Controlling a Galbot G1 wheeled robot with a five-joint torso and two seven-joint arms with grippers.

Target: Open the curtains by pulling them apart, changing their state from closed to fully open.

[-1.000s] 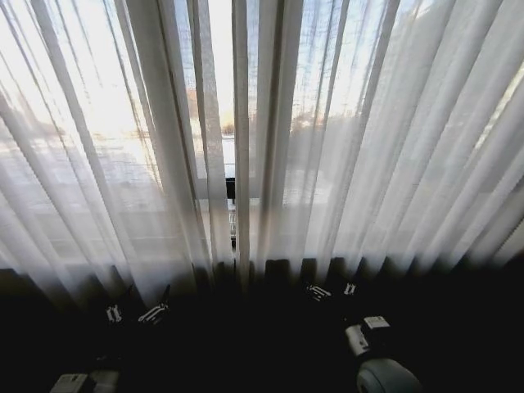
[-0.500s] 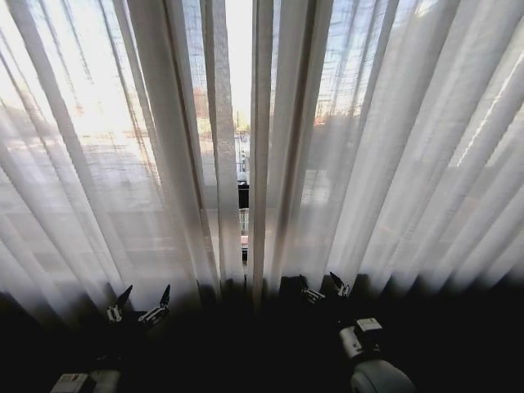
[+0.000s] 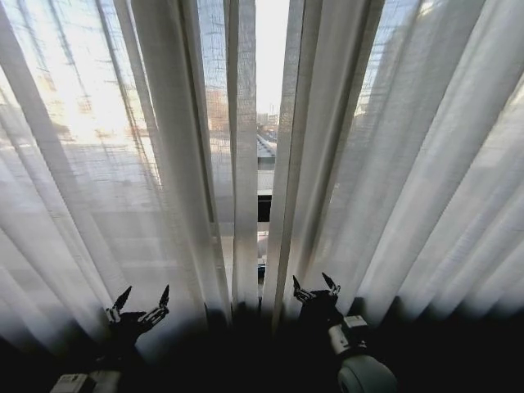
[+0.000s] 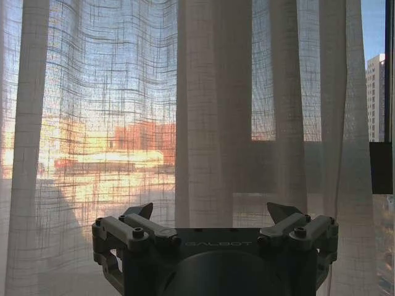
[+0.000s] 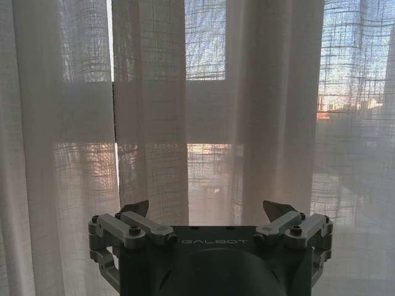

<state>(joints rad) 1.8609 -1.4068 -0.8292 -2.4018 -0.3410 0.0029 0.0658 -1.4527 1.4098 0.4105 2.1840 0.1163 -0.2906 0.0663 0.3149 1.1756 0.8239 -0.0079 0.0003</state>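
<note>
Curtains (image 3: 180, 164), sheer, woven, long-pleated, narrowly parted; left claw (image 3: 141, 306) and right claw (image 3: 314, 287) both spread, empty.

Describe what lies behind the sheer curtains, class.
Through the curtains and their narrow gap: a window frame, buildings, bright sky. Fabric blurs everything else.

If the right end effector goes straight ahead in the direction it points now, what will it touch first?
Most likely the right curtain panel: the open right end effector faces its pleats directly, nothing between. How far the fabric is, I cannot tell.
</note>
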